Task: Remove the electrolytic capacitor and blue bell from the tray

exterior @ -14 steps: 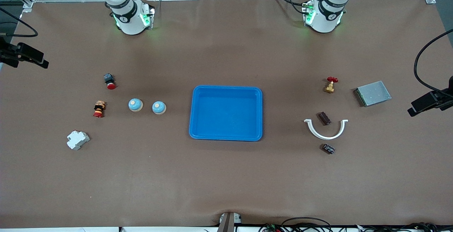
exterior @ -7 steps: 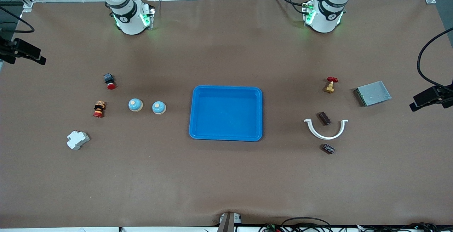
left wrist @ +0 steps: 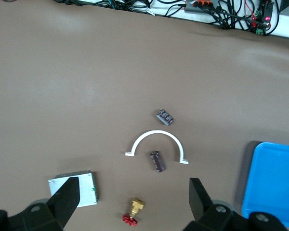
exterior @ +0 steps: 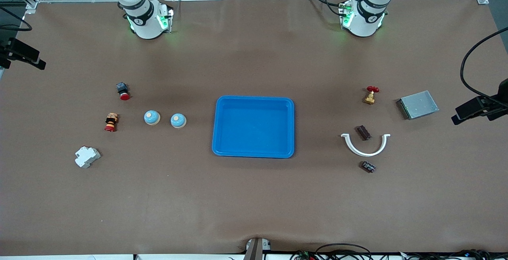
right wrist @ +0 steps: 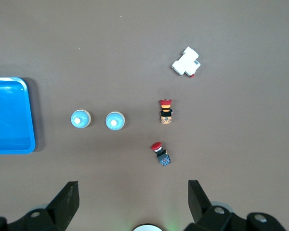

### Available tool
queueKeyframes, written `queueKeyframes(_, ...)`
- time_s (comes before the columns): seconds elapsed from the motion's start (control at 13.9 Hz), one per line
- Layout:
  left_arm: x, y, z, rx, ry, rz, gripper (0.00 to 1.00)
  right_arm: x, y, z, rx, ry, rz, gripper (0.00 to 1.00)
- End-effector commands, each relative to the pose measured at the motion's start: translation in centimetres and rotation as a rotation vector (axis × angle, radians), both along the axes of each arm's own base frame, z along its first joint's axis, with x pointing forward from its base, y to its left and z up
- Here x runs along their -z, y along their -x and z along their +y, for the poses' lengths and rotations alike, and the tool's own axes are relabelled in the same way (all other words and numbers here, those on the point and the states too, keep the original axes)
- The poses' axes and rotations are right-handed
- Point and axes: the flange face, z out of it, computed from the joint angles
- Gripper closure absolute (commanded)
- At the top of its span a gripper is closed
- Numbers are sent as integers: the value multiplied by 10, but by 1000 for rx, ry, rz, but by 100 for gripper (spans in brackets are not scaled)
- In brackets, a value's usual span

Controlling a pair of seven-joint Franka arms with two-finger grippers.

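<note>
Two light-blue bells (exterior: 152,117) (exterior: 178,120) stand side by side toward the right arm's end of the table, beside the blue tray (exterior: 254,153). Toward the left arm's end, one dark capacitor (exterior: 363,132) lies inside a white curved clip (exterior: 365,148). A second capacitor (exterior: 368,166) lies nearer to the front camera. My left gripper (left wrist: 133,190) hangs high over the valve, open and holding nothing. High over the bare table by its own base, my right gripper (right wrist: 133,190) is also open, and its wrist view shows both bells (right wrist: 80,119) (right wrist: 114,121).
A brass valve with a red wheel (exterior: 370,95) and a metal box (exterior: 418,104) lie by the capacitors. Two red push buttons (exterior: 123,91) (exterior: 111,122) and a white breaker (exterior: 87,156) lie by the bells. The tray holds nothing.
The dark shapes of both hands at the edges of the front view have shifted slightly. Nothing on the table has moved, and both grippers stay open.
</note>
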Motion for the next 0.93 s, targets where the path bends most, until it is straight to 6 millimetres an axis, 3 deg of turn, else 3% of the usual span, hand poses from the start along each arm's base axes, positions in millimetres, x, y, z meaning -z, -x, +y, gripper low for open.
queueKeyframes(0.0,-19,16,-16,-7,7,-10,0,-7,4,-6,6,11,-1,0)
queueKeyframes(0.22,-17,16,-33,-20,6,-5,0,-11,2,-8,20,15,-12,0)
queueKeyframes(0.29,-16,16,-31,-23,2,-5,0,-16,0,-7,20,17,-26,0)
queueKeyframes(0.5,-17,21,-17,-39,-20,12,0,-7,-8,-11,27,17,-14,0)
queueKeyframes(0.86,-20,33,-28,-21,-23,49,0,1,-14,-11,24,20,-3,0)
